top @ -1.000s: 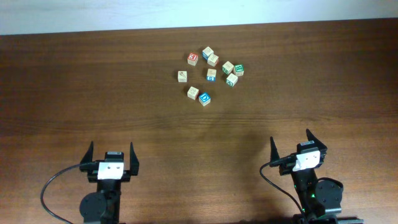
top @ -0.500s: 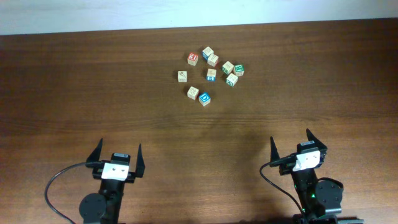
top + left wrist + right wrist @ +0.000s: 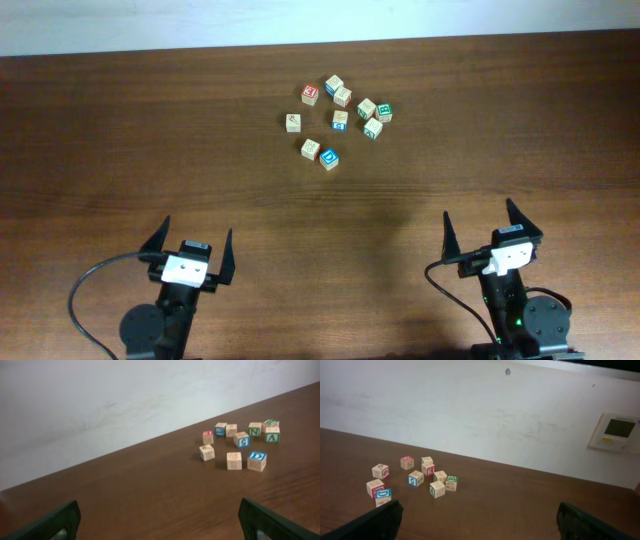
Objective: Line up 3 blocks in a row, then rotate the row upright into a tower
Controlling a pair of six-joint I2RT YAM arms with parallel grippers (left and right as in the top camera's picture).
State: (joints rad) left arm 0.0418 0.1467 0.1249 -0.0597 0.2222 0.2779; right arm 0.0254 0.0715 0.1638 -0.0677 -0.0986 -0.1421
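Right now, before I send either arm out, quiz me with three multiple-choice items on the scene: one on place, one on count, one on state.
1. Where on the table do the cubes lie?
A: between the two grippers. B: in the far half, apart from both arms. C: at the left edge.
2. How many cubes are there?
A: six. B: ten. C: fourteen.
3. How do the left gripper and right gripper stand?
A: both open, empty. B: left shut on a cube. C: both shut.

Answers: 1 B, the overhead view shows the cluster towards the far edge. 2 B, ten can be counted overhead. 3 A, each pair of fingers is spread with nothing between them.
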